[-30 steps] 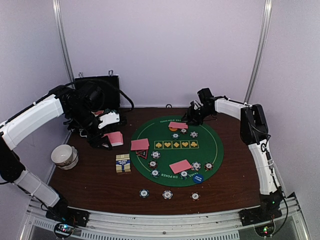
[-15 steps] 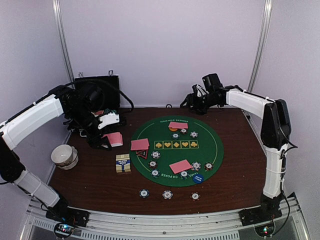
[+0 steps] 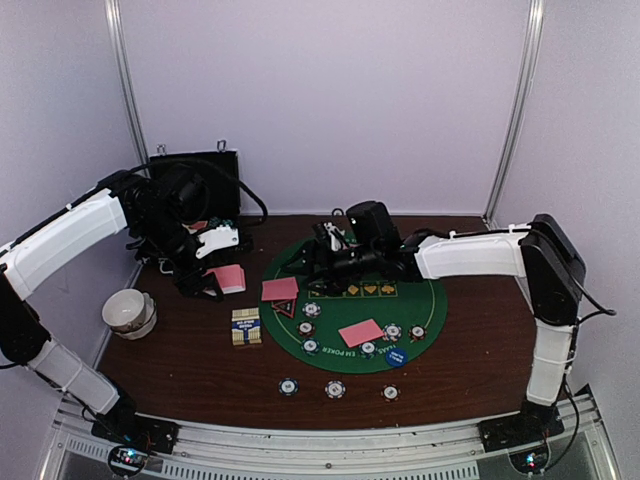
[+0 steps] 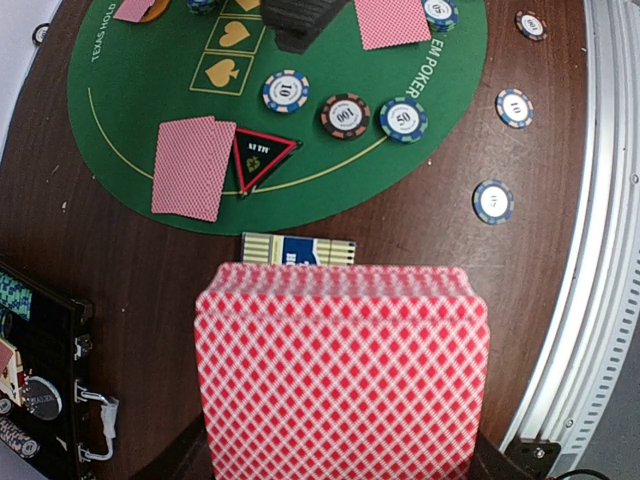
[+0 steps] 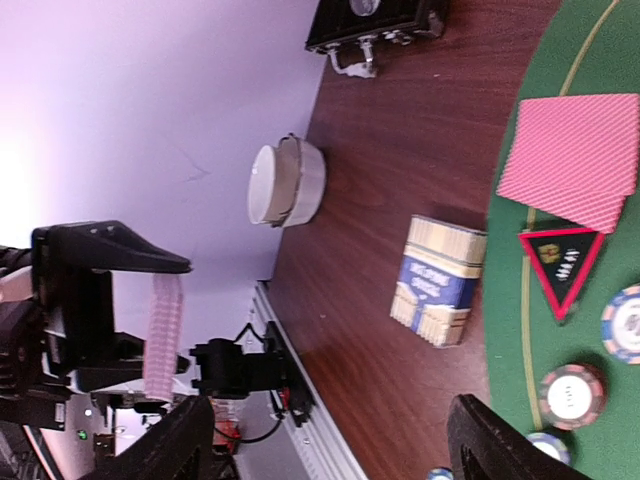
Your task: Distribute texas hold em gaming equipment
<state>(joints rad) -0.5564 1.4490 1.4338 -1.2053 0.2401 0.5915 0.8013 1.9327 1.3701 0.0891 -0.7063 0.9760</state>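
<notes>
1. Looking across the table (image 3: 180,365), I see the left gripper (image 3: 213,283) over its left side, pressed together on a thick deck of pink-red-backed cards (image 4: 342,370).
2. The right gripper (image 5: 345,450) reaches over the left half of the green mat (image 3: 425,300), its fingers spread wide with nothing between them.
3. Done, as far as I can judge: a pair of cards (image 3: 280,289) lies at the mat's left edge. The red-black triangle marker (image 4: 262,157) touches it, with three chips (image 4: 346,115) in a row just beside.
4. A second pair (image 3: 361,332) lies by the mat's near edge among more chips (image 3: 392,331), and the blue disc (image 3: 397,356) sits at the rim.
5. At the mat's far edge the left wrist view catches a card corner (image 4: 135,8) over an orange disc (image 4: 150,14); from above the right arm hides that spot.
6. Left to do, I'd say: the mat's right edge shows no cards, and the suit boxes (image 4: 222,52) I can see are bare.
7. Three loose chips (image 3: 335,388) sit off the mat near the table's near edge.
8. With so full a deck in hand, the dealing looks roughly midway.
</notes>
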